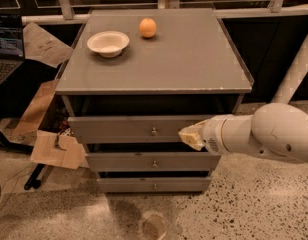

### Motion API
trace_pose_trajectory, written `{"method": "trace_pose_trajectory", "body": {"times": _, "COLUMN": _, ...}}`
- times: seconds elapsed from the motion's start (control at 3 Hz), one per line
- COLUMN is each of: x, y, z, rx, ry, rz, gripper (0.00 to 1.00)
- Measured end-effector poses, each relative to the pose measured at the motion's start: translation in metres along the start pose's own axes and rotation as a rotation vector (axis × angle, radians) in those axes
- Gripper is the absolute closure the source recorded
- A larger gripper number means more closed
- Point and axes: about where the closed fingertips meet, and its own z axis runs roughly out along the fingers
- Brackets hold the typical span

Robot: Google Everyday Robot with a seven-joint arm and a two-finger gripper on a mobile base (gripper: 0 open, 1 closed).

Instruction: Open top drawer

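Note:
The top drawer [119, 129] is the uppermost and widest of three grey fronts on the grey cabinet, with a small round metal knob [154, 131] at its centre. A dark gap shows between it and the cabinet top. My gripper [190, 136], cream-coloured at the tip of a white arm [264, 136] coming in from the right, is at the right part of the top drawer front, a little right of the knob and level with it. Whether it touches the front cannot be told.
Two narrower grey drawers [154, 161] sit below. On the cabinet top [194, 59] stand a white bowl [108, 43] and an orange [148, 27]. Cardboard pieces [56, 149] lie on the floor at left, next to a laptop [6, 49]. A railing runs behind.

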Motion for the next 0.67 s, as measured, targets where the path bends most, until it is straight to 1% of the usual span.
{"method": "trace_pose_trajectory", "body": {"times": 0.33, "x": 0.0000, "y": 0.0000, "z": 0.0000, "rx": 0.000, "ry": 0.000, "rz": 0.000, "gripper": 0.94}}
{"method": "trace_pose_trajectory", "body": {"times": 0.67, "x": -0.0002, "y": 0.0002, "z": 0.0002, "rx": -0.001, "ry": 0.000, "rz": -0.001, "gripper": 1.00}}
